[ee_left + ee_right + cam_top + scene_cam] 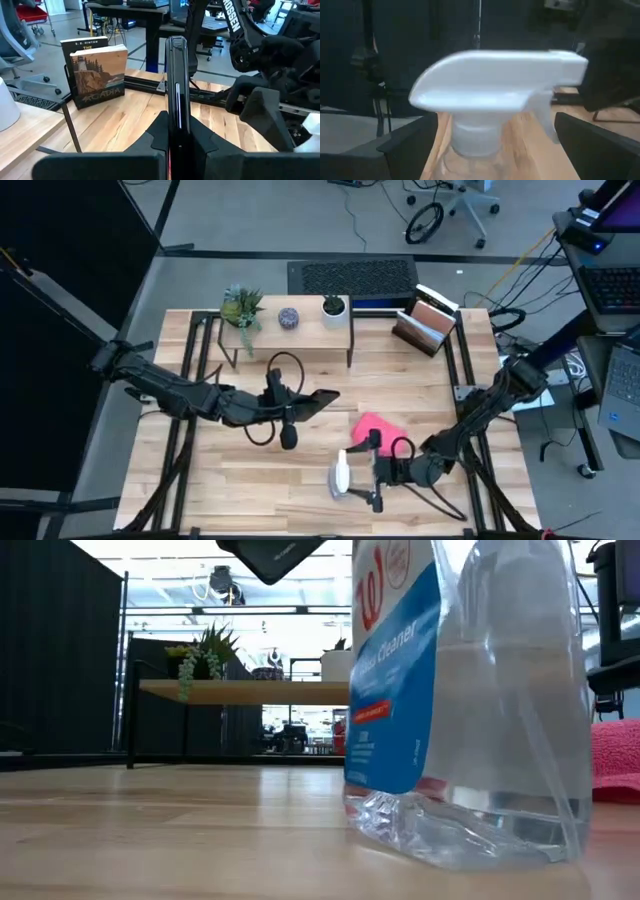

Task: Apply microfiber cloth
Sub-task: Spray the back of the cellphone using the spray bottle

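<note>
left hand [305, 400] grips phone [318, 398] | right hand [368, 476] astride bottle [341, 474] | cloth [375, 428] beside

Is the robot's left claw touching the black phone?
Touching. In the left wrist view the phone stands on edge, squeezed between the left claw's two dark fingers. The high view shows that claw holding it above the table.
</note>
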Available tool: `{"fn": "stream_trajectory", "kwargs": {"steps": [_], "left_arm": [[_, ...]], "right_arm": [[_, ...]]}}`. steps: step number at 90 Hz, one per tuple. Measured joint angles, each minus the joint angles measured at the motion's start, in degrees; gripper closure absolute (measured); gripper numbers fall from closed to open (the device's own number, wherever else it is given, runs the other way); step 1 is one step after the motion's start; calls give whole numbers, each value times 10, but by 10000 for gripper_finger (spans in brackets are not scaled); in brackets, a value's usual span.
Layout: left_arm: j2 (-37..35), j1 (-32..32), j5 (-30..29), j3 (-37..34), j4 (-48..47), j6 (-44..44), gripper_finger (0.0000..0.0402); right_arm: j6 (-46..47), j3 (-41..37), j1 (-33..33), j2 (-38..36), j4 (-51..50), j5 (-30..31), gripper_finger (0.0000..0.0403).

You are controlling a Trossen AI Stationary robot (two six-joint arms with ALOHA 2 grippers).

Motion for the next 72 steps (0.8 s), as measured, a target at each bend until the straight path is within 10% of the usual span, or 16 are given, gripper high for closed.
{"fn": "stream_trajectory", "kwargs": {"steps": [72], "left_arm": [[124, 27, 160, 0, 211, 60, 391]], "right_arm": [[-8, 19, 0, 10, -35, 0, 46]]}}
